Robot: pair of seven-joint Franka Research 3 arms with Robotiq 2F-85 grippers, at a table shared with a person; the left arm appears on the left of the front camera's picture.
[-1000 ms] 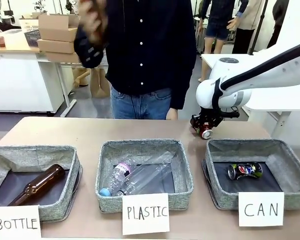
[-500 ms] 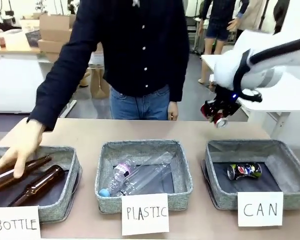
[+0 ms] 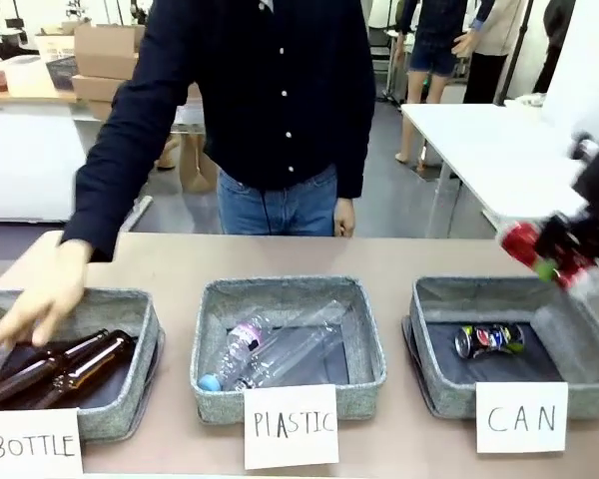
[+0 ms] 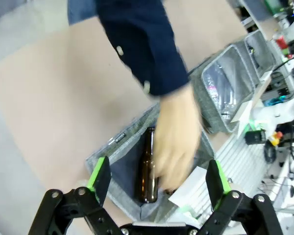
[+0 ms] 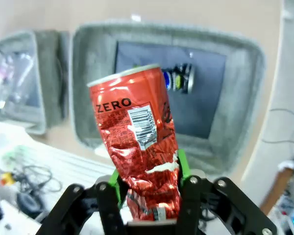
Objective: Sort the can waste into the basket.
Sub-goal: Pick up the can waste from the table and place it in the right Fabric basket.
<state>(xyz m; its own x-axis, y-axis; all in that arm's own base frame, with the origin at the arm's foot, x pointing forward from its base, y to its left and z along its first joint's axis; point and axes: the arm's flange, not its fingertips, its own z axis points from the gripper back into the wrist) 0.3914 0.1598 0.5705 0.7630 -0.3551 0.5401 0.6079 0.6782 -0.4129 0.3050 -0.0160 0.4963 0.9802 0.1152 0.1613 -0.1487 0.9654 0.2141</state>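
Note:
My right gripper (image 3: 564,254) is shut on a dented red can (image 3: 522,242) and holds it in the air over the far right corner of the grey basket (image 3: 479,287) carded "CAN". In the right wrist view the red can (image 5: 137,132) stands between the green pads of the right gripper (image 5: 148,171), with the basket (image 5: 240,98) below it. A black can (image 3: 489,339) lies on the basket's dark floor, and the same can (image 5: 179,78) is seen from above. My left gripper (image 4: 158,166) hangs open high over the left basket, holding nothing.
A person stands at the far side, one hand (image 3: 35,299) reaching into the "BOTTLE" basket (image 3: 130,299), where two brown bottles (image 3: 65,364) lie. The middle "PLASTIC" basket (image 3: 280,287) holds clear bottles. White cards stand along the near edge.
My right gripper rose from the far tabletop and swung right with the red can, ending over the CAN basket. The person's hand laid a second brown bottle into the BOTTLE basket.

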